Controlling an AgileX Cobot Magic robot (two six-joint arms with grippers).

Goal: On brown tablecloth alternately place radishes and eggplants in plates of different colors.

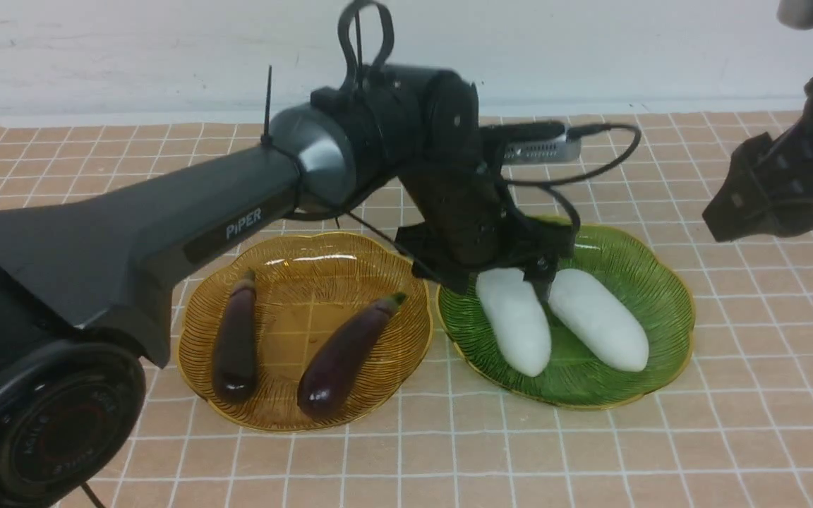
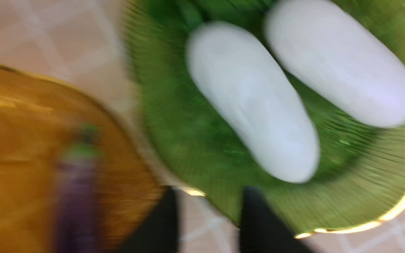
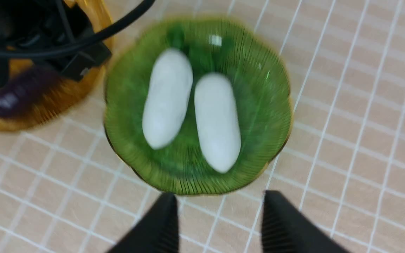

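- Brown tablecloth [image 1: 731, 423]: a tan cloth ruled with thin white squares. It covers the whole work surface I see from the front camera, and both plates rest on it.
- Left arm [image 1: 166, 219]: it reaches from the near left diagonally across the amber plate, and its wrist bends down near where the two plates come closest.
- Amber plate [image 1: 293, 296]: ribbed with a gold rim, it lies left of centre, just beside the green plate. A narrow strip of cloth separates their rims.
- Green plate [image 1: 660, 296]: the same scalloped form, it lies right of centre.
- Eggplants [image 1: 235, 339] [image 1: 350, 346]: both lie in the amber plate with their stem caps pointing away from me. The left one lies nearly straight and the right one slants, and they are apart.
- Radishes [image 1: 516, 321] [image 1: 600, 328]: both lie side by side in the green plate, with a thin line of plate showing between them. In the front view the left gripper hides their far ends.
- Right gripper [image 3: 220, 196]: raised well above the cloth to the right of the green plate. Its jaws stand apart and hold nothing.
- Left gripper [image 2: 211, 193]: well above the plates, near where their rims come closest. Its fingers [image 2: 258, 218] are parted with only cloth and plate rim showing between them, so it grips nothing.
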